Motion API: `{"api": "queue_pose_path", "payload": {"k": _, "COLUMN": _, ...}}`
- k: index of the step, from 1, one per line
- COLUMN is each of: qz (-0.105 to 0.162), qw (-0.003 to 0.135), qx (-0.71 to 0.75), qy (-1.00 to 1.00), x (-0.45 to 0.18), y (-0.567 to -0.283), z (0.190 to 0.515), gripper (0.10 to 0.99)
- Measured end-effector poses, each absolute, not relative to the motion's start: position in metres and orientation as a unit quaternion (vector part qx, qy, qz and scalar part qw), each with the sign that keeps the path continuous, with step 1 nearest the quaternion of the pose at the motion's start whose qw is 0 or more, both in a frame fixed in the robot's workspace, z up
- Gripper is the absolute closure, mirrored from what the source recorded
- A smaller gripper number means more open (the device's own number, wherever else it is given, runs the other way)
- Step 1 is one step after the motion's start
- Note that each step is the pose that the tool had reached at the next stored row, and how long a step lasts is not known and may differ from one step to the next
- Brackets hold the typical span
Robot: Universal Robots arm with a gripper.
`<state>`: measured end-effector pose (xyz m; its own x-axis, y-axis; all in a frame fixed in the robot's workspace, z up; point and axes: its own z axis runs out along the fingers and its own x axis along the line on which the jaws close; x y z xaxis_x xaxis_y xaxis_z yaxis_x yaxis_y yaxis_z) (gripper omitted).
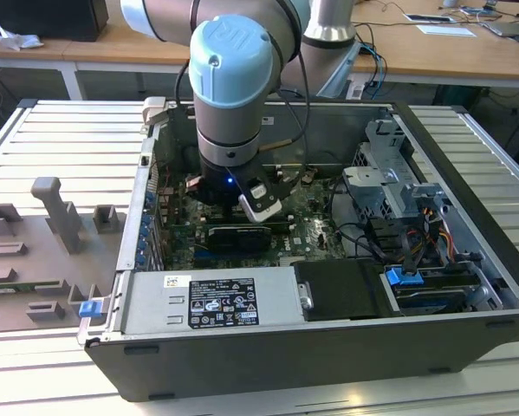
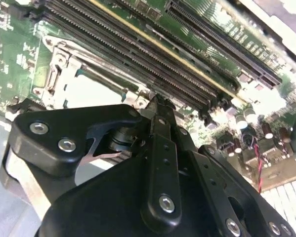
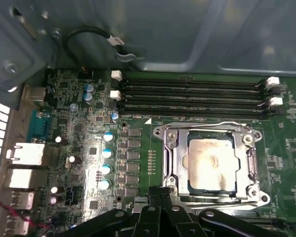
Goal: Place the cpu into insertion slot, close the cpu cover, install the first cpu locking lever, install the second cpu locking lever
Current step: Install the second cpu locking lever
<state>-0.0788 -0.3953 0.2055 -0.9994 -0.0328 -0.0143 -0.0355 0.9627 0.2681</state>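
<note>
In the first wrist view the cpu [image 3: 211, 165] sits in the insertion slot [image 3: 175, 165] at centre right, cover [image 3: 209, 129] down — the gripper [image 3: 160, 197], fingers together and empty, just below it.

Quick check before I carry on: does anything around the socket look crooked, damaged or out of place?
Nothing stands out. In the first wrist view the cpu lies flat and square in the insertion slot, with the cpu cover down around it. The memory slots look intact. The gripper sits at the socket's near edge.
</note>
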Motion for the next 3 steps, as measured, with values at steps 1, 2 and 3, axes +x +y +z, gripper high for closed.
{"api": "queue_pose_path", "payload": {"k": 1, "qz": 0.135, "qw": 0.005, "qx": -0.017, "qy": 0.991, "x": -0.0788, "y": -0.3953, "z": 0.2088, "gripper": 0.98}}
{"api": "queue_pose_path", "payload": {"k": 2, "qz": 0.135, "qw": 0.005, "qx": -0.017, "qy": 0.991, "x": -0.0788, "y": -0.3953, "z": 0.2108, "gripper": 0.98}}
{"api": "queue_pose_path", "payload": {"k": 3, "qz": 0.135, "qw": 0.005, "qx": -0.017, "qy": 0.991, "x": -0.0788, "y": -0.3953, "z": 0.2123, "gripper": 0.98}}
